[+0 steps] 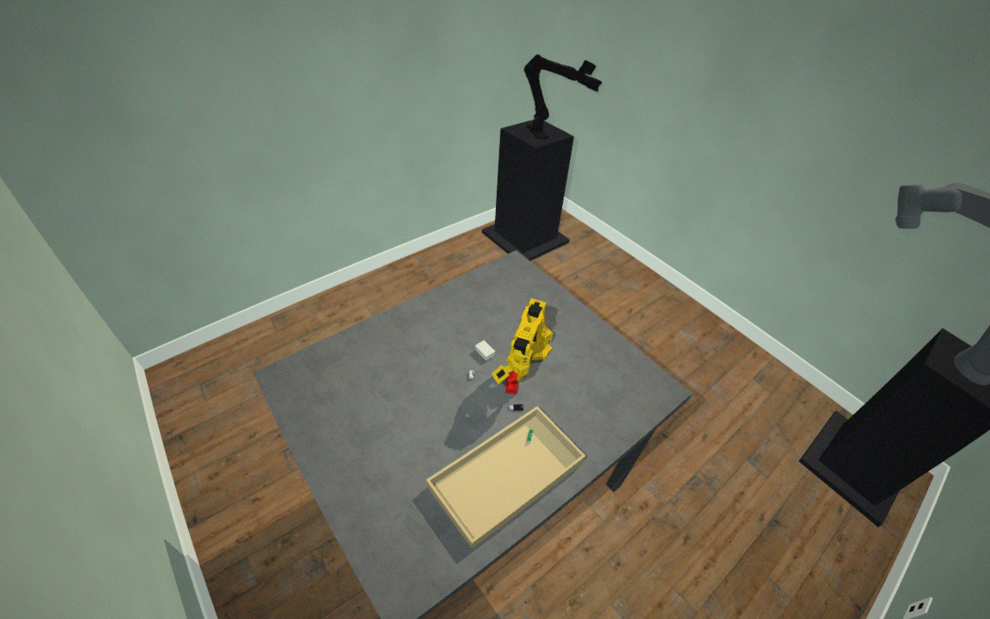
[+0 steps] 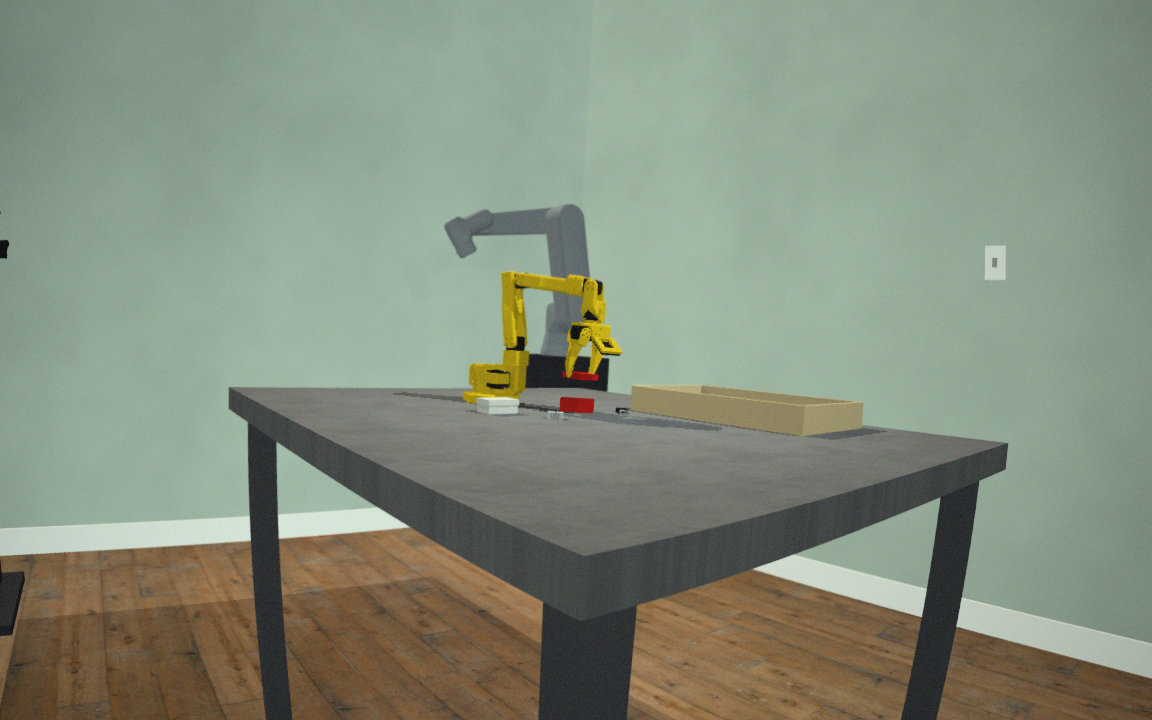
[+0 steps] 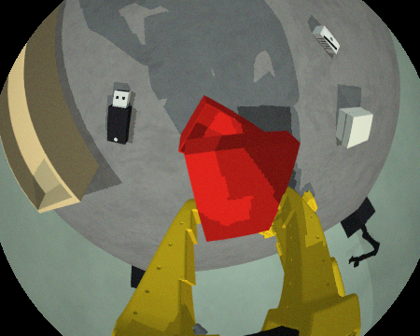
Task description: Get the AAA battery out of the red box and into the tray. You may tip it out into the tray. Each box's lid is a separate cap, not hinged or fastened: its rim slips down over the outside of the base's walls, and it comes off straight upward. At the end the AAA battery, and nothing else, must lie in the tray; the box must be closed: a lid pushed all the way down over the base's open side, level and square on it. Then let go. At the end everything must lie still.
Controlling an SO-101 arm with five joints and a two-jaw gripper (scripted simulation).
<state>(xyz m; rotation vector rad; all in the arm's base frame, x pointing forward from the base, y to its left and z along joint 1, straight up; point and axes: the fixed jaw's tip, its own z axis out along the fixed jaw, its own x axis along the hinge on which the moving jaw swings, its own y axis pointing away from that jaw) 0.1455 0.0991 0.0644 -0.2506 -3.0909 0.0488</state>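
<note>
My gripper [image 2: 582, 370] [image 3: 240, 198] is shut on the red lid [image 2: 580, 377] [image 3: 233, 191], held by two opposite sides. The lid hangs in the air above the red base [image 1: 511, 389] [image 2: 576, 404] [image 3: 221, 123], with a clear gap below it in the exterior view. The base stands open side up on the table; in the wrist view the lid hides its near part, so its whole inside does not show. The green AAA battery [image 1: 529, 436] lies in the tan tray [image 1: 453, 516] [image 2: 741, 412] [image 3: 19, 84], near one end. The battery is not visible in the wrist view.
A black USB stick [image 1: 517, 407] [image 2: 621, 410] [image 3: 119, 123] lies between the base and the tray. A white box [image 1: 485, 350] [image 2: 497, 406] [image 3: 357, 127] and a small grey-white object [image 1: 471, 375] [image 2: 554, 414] [image 3: 326, 39] are on the base's other side. Two other arms stand on pedestals off the table.
</note>
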